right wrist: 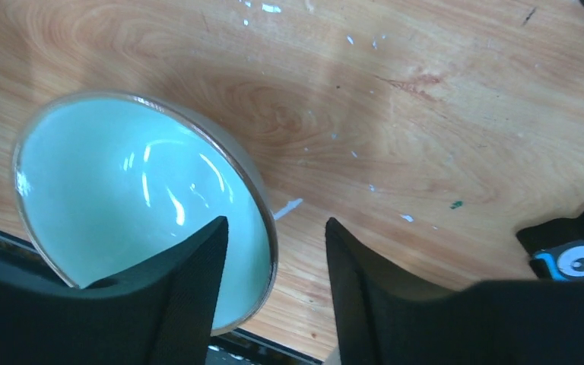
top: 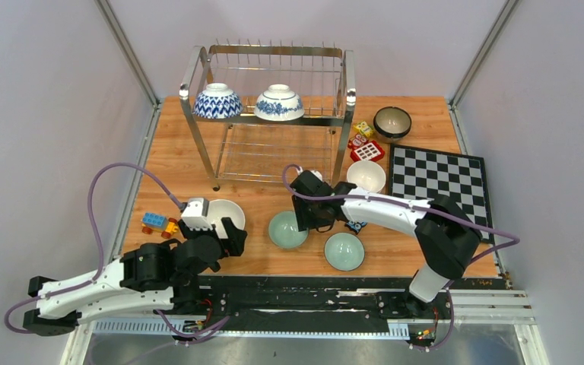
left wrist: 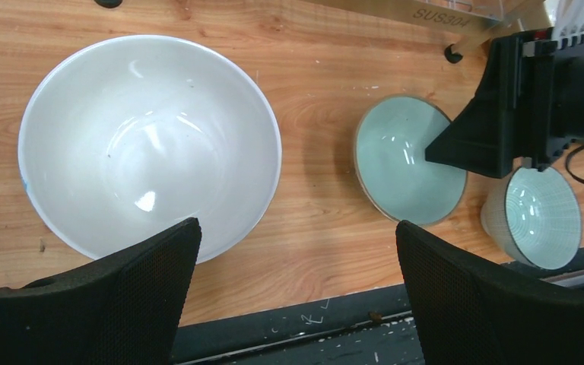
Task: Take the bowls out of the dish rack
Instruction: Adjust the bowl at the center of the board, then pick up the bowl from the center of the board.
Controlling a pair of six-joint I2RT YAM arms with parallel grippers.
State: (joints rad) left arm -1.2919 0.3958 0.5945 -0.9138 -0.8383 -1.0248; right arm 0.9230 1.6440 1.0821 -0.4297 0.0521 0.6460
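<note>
Our right gripper (right wrist: pixel 275 228) is half-open, green bowl (right wrist: pixel 129 198) rim loose between the jaws; we'd lift straight up, clipping nothing; left gripper (left wrist: pixel 296 224) is wide, white bowl (left wrist: pixel 144 137) just ahead; two bowls (top: pixel 217 101) left in the rack (top: pixel 274 52).

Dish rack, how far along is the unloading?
Done: four stand on the table: white bowl, cream bowl, dark bowl, one celadon bowl. In hand: the open right gripper straddles the rim of the second celadon bowl, also on the table; left gripper open, empty. Left: two blue-and-white bowls on the top tier of the dish rack.
</note>
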